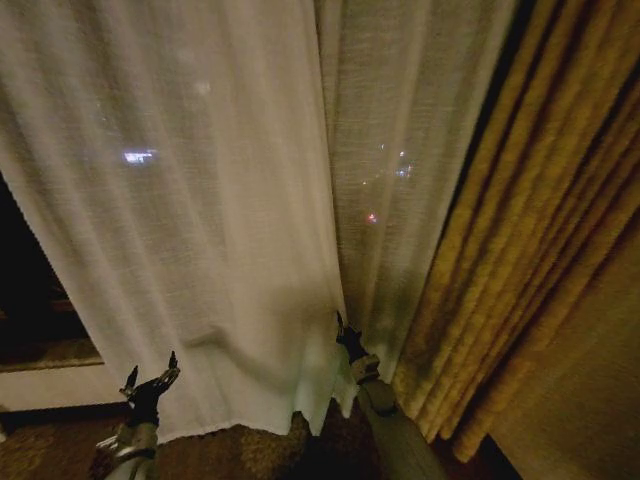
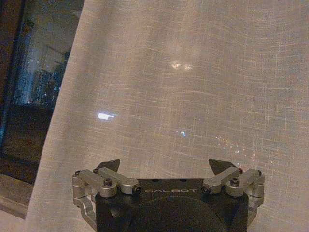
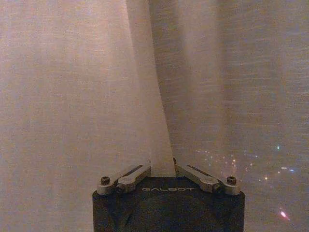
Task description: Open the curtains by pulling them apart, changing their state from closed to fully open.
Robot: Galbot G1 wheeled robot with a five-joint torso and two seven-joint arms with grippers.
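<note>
low in the head view, both arms reach up toward the fabric. the right gripper (image 1: pixel 343 330) is raised at the seam where the two panels meet, its jaws clenched on the inner edge of the left curtain panel (image 1: pixel 190 200), a fold of which runs down between the fingers in the right wrist view (image 3: pixel 161 166). the left gripper (image 1: pixel 152 372) sits lower and farther left, in front of that same panel, fingers spread wide and holding nothing (image 2: pixel 164 166). the sheer cream panels hang across the window, the left one wide and billowed, the right curtain panel (image 1: pixel 400 150) narrower, with city lights glinting through the weave. beside it hangs a mustard-gold drape (image 1: pixel 545 250). at far left, dark window glass (image 1: pixel 25 290) shows past the fabric's edge, above a pale sill (image 1: pixel 50 352).
</note>
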